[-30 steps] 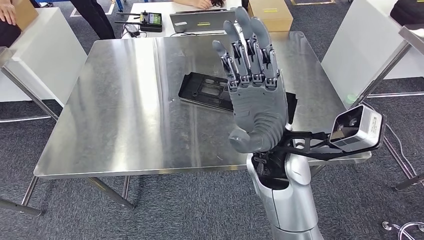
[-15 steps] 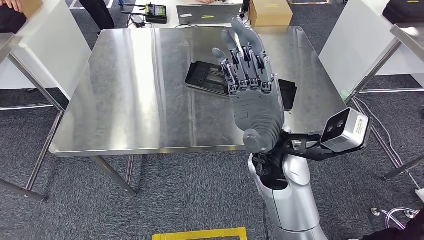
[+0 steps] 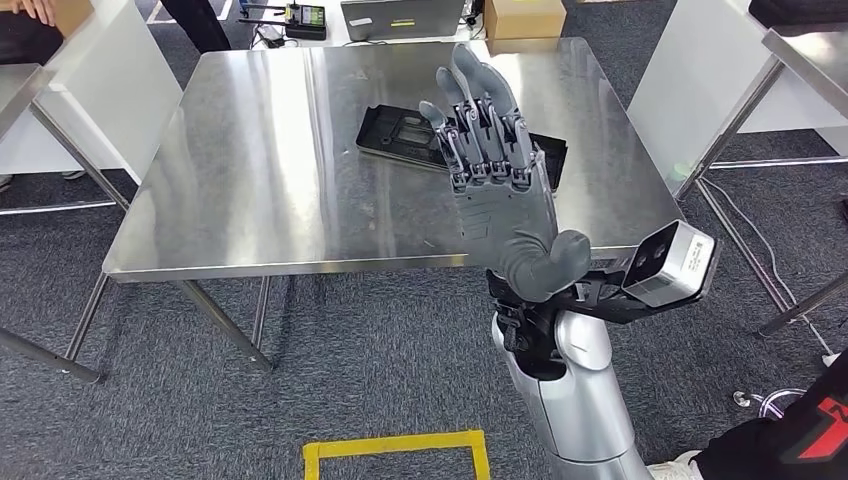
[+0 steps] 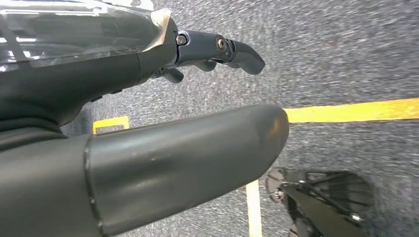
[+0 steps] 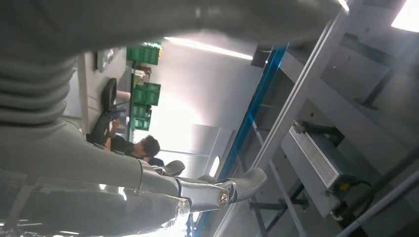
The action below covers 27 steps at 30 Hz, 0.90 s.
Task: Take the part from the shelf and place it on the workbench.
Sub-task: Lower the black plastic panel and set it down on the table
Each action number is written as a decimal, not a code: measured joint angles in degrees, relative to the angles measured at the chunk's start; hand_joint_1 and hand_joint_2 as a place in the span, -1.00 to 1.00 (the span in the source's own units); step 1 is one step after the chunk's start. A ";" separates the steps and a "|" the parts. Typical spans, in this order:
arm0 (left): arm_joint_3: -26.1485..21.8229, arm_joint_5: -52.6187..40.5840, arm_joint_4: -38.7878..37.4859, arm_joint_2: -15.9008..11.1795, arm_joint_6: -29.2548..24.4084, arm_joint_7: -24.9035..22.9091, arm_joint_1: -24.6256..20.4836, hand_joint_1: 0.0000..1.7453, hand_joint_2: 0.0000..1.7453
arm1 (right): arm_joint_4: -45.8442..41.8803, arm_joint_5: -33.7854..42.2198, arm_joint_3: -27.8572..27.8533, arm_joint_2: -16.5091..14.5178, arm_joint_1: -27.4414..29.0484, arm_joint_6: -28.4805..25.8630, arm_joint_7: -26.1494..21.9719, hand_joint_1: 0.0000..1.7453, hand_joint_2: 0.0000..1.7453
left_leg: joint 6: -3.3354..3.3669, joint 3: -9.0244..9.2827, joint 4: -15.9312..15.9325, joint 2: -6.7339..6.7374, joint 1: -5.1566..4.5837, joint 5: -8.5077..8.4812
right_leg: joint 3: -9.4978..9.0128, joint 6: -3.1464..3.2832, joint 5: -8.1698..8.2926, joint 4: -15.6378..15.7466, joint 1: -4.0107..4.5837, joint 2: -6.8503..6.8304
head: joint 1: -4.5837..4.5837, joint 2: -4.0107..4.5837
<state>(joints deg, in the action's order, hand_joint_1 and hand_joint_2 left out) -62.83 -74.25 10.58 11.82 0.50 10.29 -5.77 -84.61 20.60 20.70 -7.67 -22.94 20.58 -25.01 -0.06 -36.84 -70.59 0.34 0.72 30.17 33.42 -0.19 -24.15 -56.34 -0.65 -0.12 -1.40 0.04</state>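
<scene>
- Right hand is raised upright in front of the head camera, fingers extended and slightly spread, thumb sticking out to the right near the wrist; it holds nothing and touches nothing.
- From the right wrist camera, the right hand shows a straight fingertip with nothing in its grasp.
- Left hand hangs over the carpeted floor; its thumb and one dark finger lie apart and nothing sits between them, so it reads as released and empty.
- One black part, flat and tray-like, lies on the steel desk toward the far right area, partly hidden behind the raised right hand.
- One steel desk carries that part.
- Beyond the desk's far edge: one cardboard box, one laptop-like grey device, and one small controller with a green screen.
- One yellow tape rectangle marks the floor near the desk's near edge.
- One wrist camera is mounted beside the right wrist.
</scene>
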 joint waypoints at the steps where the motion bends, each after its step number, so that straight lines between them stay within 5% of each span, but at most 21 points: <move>1: 0.01 0.00 0.00 0.00 0.00 0.13 -0.03 -1.00 -1.00 | 0.09 -0.01 0.04 -0.01 0.00 -0.13 -0.20 -1.00 -1.00 | 0.22 3.12 3.98 -0.11 0.00 -0.95 | 0.48 -0.25 0.48 -0.03 0.01 0.01 | 0.00 0.00; 3: 0.07 -0.05 -0.01 0.01 0.01 0.41 -0.11 -1.00 -1.00 | 0.18 -0.06 0.19 -0.04 -0.09 -0.50 -0.68 -1.00 -1.00 | 0.74 8.44 11.60 -0.51 -0.20 -0.88 | 1.04 -0.98 1.37 -0.05 0.22 -0.05 | -0.05 0.00; 5: 0.25 -0.19 -0.02 0.01 0.04 0.63 -0.12 -1.00 -1.00 | 0.27 -0.20 0.46 -0.03 -0.16 -0.81 -0.93 -1.00 -1.00 | 1.36 9.85 14.37 -0.76 -0.67 -0.43 | 1.33 -1.85 2.31 0.04 0.25 -0.17 | -0.10 0.00; 7: 0.45 -0.32 -0.02 0.00 0.08 0.70 -0.05 -1.00 -1.00 | 0.44 -0.38 0.69 0.20 -0.10 -1.04 -1.07 -1.00 -1.00 | 2.31 8.78 14.52 -0.52 -0.79 -1.45 | 1.93 -2.38 2.16 -0.45 -0.03 -0.17 | -0.09 0.00; 8: 0.51 -0.38 -0.02 -0.03 0.09 0.70 -0.03 -1.00 -1.00 | 0.53 -0.46 0.74 0.38 -0.03 -1.19 -1.17 -1.00 -1.00 | 2.84 8.06 14.65 -0.34 -0.77 -2.13 | 2.66 -2.31 0.76 -1.68 -0.08 -0.14 | -0.14 0.00; 11: 0.55 -0.61 -0.02 -0.10 0.11 0.70 -0.04 -1.00 -1.00 | 0.79 -0.64 0.86 0.97 0.20 -1.58 -1.60 -1.00 -1.00 | 3.75 5.37 14.69 -0.01 -0.91 -4.37 | 5.85 -1.59 -6.93 -11.43 -0.11 -0.04 | -0.28 0.00; 12: 0.56 -0.66 -0.02 -0.11 0.10 0.70 -0.02 -1.00 -1.00 | 0.90 -0.67 0.89 1.15 0.32 -1.68 -1.71 -1.00 -1.00 | 3.81 4.41 14.64 0.04 -1.03 -5.18 | 6.40 -1.76 -8.39 -14.99 -0.10 -0.02 | -0.29 0.00; 14: 0.56 -0.68 -0.02 -0.11 0.07 0.70 0.02 -1.00 -1.00 | 1.16 -0.67 0.95 1.43 0.61 -1.80 -1.83 -1.00 -1.00 | 3.81 2.49 14.47 0.11 -1.24 -6.70 | 5.14 -2.79 -7.67 -17.40 -0.07 -0.01 | -0.29 0.00; 16: 0.57 -0.69 -0.02 -0.09 -0.01 0.69 0.02 -1.00 -1.00 | 1.35 -0.64 1.04 1.56 0.72 -1.85 -1.91 -1.00 -1.00 | 3.66 0.82 14.26 0.13 -1.40 -8.00 | 0.05 -3.47 -5.33 -11.98 0.07 -0.02 | -0.28 0.00; 18: 0.58 -0.69 -0.02 -0.02 -0.13 0.66 0.00 -1.00 -1.00 | 1.40 -0.63 1.35 1.58 0.56 -1.85 -1.97 -1.00 -1.00 | 3.27 -0.19 14.07 0.13 -1.62 -9.14 | -6.31 -2.75 -5.57 -2.88 0.46 -0.04 | -0.26 0.00; 19: 0.58 -0.66 -0.02 0.01 -0.19 0.64 0.00 -1.00 -1.00 | 1.43 -0.62 1.58 1.58 0.48 -1.85 -2.00 -1.00 -1.00 | 2.99 -0.47 14.06 0.17 -1.63 -9.73 | -8.07 -2.21 -6.17 0.17 0.69 -0.03 | -0.25 0.00; 22: 0.58 -0.33 -0.02 0.01 -0.25 0.58 0.07 -1.00 -1.00 | 1.69 -0.62 2.23 1.55 0.33 -1.85 -2.05 -1.00 -1.00 | 1.91 -1.13 14.17 0.17 -1.42 -10.84 | -7.83 -0.78 -5.77 2.03 0.77 -0.06 | -0.26 0.00; 24: 0.57 -0.14 -0.02 -0.03 -0.27 0.54 0.13 -1.00 -1.00 | 1.96 -0.65 2.68 1.35 0.16 -1.87 -2.05 -1.00 -1.00 | 1.12 -2.33 11.63 -0.13 -1.13 -7.42 | -6.70 0.25 -4.27 2.20 0.27 -0.19 | -0.19 0.00; 27: 0.56 0.17 -0.02 -0.04 -0.27 0.51 0.17 -1.00 -1.00 | 2.49 -0.85 3.32 1.11 0.06 -1.98 -2.05 -1.00 -1.00 | -0.15 -4.88 0.75 -0.31 -0.25 0.89 | -4.33 0.65 -2.05 1.98 0.10 -0.32 | -0.03 0.00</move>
<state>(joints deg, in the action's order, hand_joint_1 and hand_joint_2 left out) -62.27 -74.08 10.56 11.79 0.23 10.80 -5.60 -82.12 19.75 24.02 -6.56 -22.88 18.60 -27.06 -0.21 -41.72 -69.84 0.02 0.46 31.06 29.09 0.46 -26.21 -54.36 -0.55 -0.44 -1.43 0.04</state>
